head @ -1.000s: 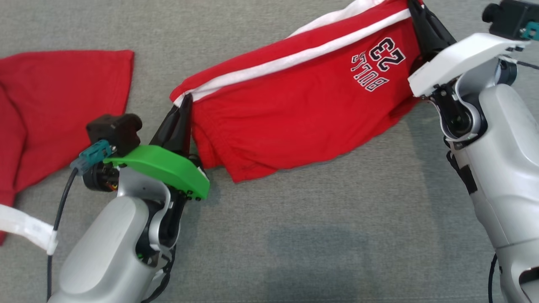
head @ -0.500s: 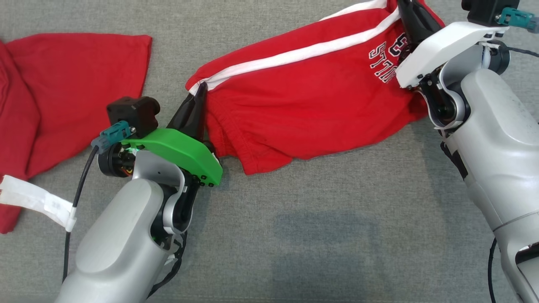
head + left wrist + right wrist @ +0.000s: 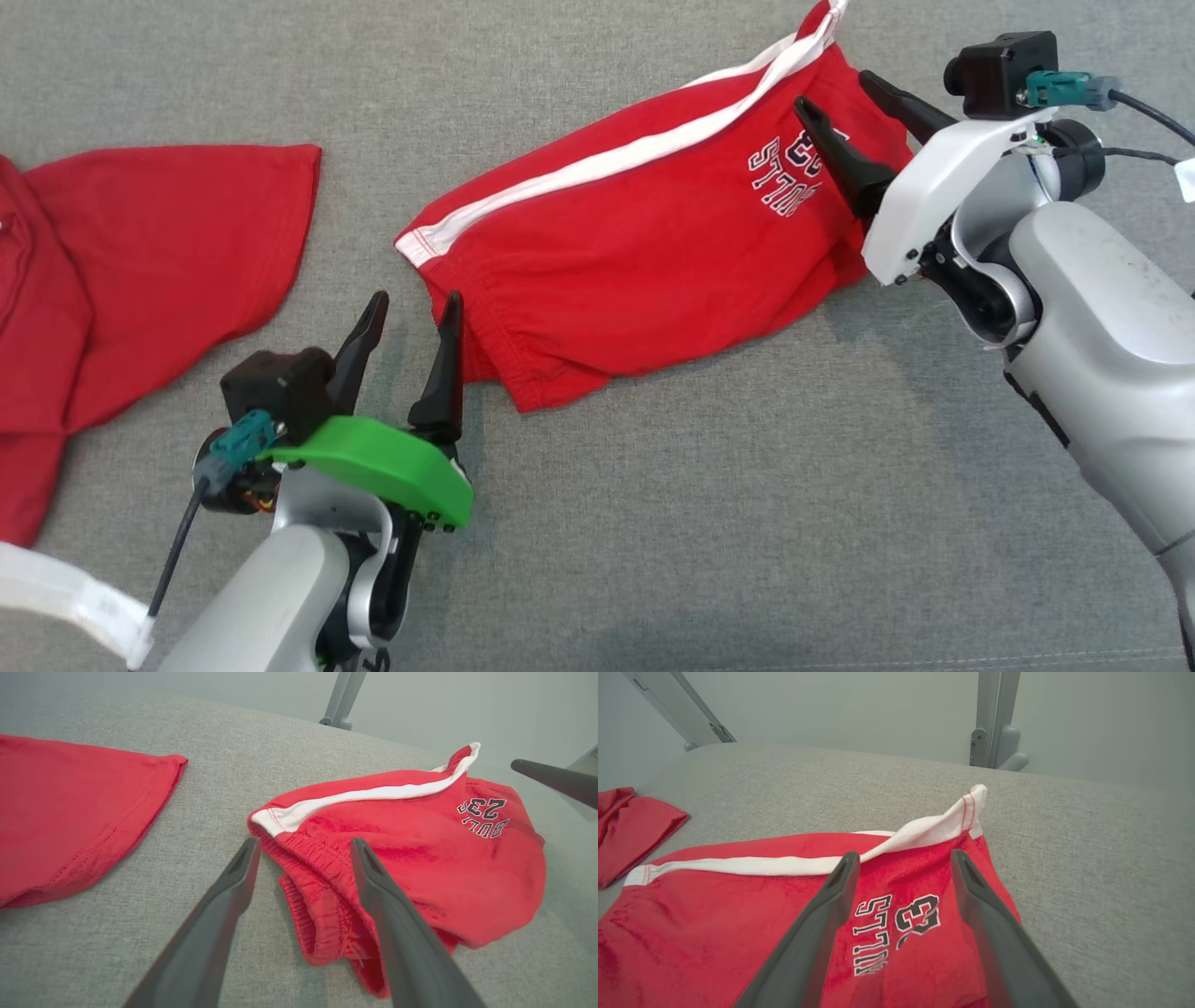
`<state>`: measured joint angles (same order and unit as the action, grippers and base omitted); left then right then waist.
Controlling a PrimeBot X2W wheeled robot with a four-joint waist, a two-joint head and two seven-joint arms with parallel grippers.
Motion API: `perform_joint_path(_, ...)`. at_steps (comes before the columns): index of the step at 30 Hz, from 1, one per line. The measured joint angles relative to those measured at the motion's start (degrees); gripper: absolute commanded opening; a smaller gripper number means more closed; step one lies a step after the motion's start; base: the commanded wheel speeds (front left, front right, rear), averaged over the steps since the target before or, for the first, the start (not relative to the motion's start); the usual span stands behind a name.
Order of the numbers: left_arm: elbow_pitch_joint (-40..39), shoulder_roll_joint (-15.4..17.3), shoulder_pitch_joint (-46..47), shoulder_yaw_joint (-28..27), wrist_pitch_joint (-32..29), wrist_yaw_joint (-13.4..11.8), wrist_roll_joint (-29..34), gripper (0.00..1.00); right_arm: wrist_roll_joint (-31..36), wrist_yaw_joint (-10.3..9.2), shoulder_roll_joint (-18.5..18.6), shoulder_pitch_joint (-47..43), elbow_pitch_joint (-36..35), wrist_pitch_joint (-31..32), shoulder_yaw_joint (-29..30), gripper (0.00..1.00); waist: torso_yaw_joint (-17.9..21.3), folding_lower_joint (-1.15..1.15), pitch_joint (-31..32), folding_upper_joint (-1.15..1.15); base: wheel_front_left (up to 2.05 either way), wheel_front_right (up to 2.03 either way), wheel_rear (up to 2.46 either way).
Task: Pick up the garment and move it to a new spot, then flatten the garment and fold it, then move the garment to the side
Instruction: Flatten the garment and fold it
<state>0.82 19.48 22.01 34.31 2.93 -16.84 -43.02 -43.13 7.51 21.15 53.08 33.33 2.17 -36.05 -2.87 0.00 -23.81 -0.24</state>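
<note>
The left gripper (image 3: 415, 301) stands open with nothing between its two long, dark, tapering fingers, which look smooth and matte. Behind them sits a glossy green plastic cover (image 3: 373, 462) on a silver-grey arm. The right gripper (image 3: 834, 89) is also spread and empty, its fingers rising from a white cover (image 3: 920, 191).

The red shorts (image 3: 653, 252) lie slack on the grey woven surface (image 3: 747, 467), stretched between the two grippers. They are soft knit cloth, creased, with a white side stripe (image 3: 607, 163) along the far edge and a gathered, ribbed waistband (image 3: 308, 896) at the near left end. That waistband end lies just beside the left gripper's inner finger; whether the two touch cannot be told, and the outer finger is over bare surface. The right gripper's fingers hang above the other end, over the black-and-white lettering (image 3: 784, 173). Past them, a corner of the stripe (image 3: 971, 800) stands up in a small peak.

A second red garment (image 3: 159, 243) lies flat, well apart to the left.
</note>
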Motion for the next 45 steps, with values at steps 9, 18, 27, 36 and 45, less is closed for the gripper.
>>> perform_joint_path(9,-6.8,2.8,-6.5,-0.6,6.6,-4.6,5.0,1.0,1.4,0.01,6.7,-0.9,-1.2,6.2,0.4,1.0,0.5,0.0,3.7,0.0,0.0,0.0,0.0)
perform_joint_path(18,-4.8,1.6,-6.3,0.7,10.6,-5.5,10.4,1.0,5.7,0.01,5.6,-1.2,5.9,8.8,3.8,1.0,-2.6,0.0,1.4,0.0,0.0,0.0,0.0)
perform_joint_path(27,-1.7,-1.0,-6.1,0.4,11.8,-3.1,11.4,1.0,5.1,-0.05,2.0,-1.3,10.6,10.1,5.3,0.0,-5.5,0.0,-0.2,0.0,0.0,0.0,0.0)
perform_joint_path(36,0.1,0.2,-11.7,-2.3,12.0,-1.3,11.8,1.0,-3.1,-0.01,-2.0,-7.5,7.5,8.9,2.9,0.0,-3.4,0.0,3.2,0.0,0.0,0.0,0.0)
perform_joint_path(45,-0.4,0.9,-17.8,-4.3,12.1,-1.0,11.2,1.0,-8.5,0.04,-0.5,-14.6,9.7,6.9,4.7,0.0,2.7,0.0,9.7,0.0,0.0,0.0,0.0)
